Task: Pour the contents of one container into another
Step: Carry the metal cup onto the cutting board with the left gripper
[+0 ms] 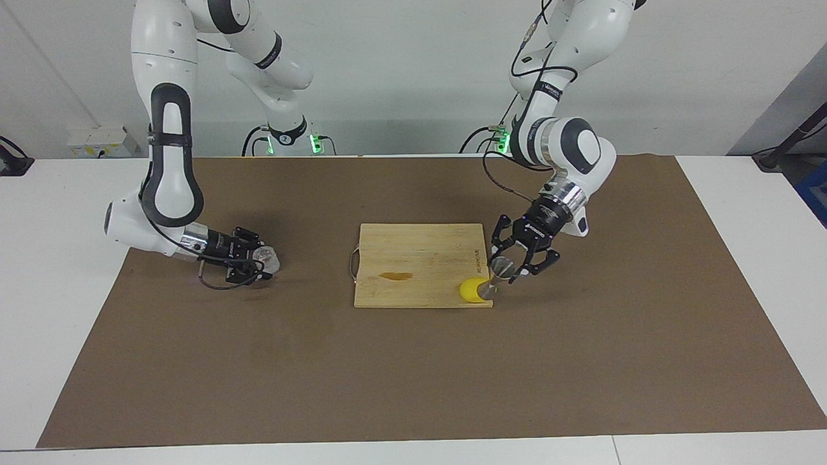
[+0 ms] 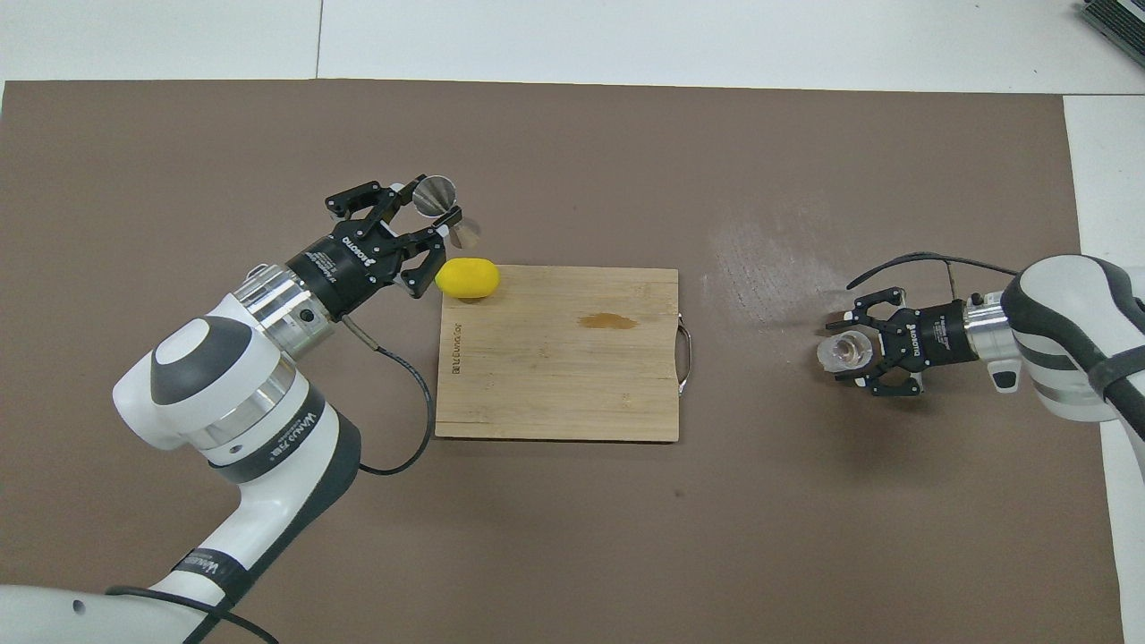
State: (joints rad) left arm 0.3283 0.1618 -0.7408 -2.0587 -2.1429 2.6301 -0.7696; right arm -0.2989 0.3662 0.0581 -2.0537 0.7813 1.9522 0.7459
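Both tools at their cups, well apart

Our right tool [image 1: 249, 256] is closing around the glass cup [image 1: 267, 258] low over the counter [image 1: 413, 374]; our left tool [image 1: 521, 254] is closed on the steel jigger [image 1: 499, 271] beside the lemon [image 1: 473, 290] (on the cutting board [image 1: 420, 265]). We risk knocking the lemon, or spilling at that narrow mouth.

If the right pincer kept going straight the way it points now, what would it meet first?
Probably the mat: the right pincer, around the glass cup, points down at a slant, toward the board's handle. It is already low.
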